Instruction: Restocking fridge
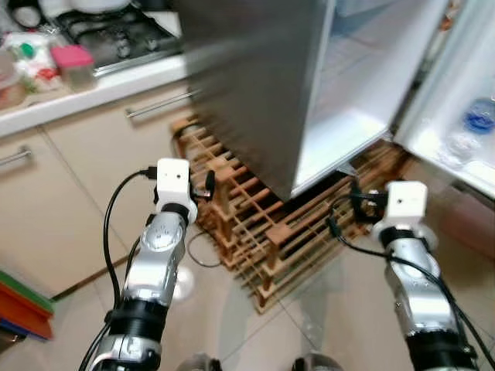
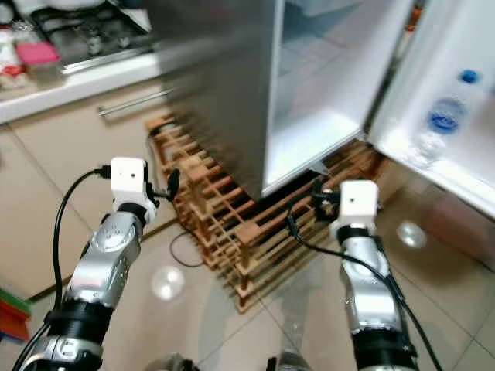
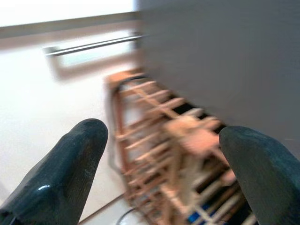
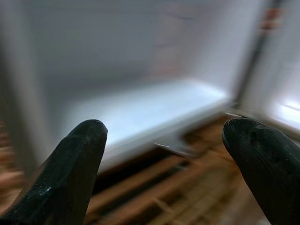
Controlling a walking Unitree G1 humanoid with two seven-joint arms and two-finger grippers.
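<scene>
The open fridge (image 1: 255,85) stands ahead on a wooden rack (image 1: 263,232), its door (image 1: 456,100) swung right and holding bottles (image 1: 479,116). Its interior lies ahead of the right gripper (image 4: 164,154), the nearer one. Both it and the left gripper (image 3: 164,154) are spread and empty.

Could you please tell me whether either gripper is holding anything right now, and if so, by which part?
Nothing is held. The left gripper and the right gripper both have their fingers spread apart with nothing between them, in front of the open fridge.
</scene>
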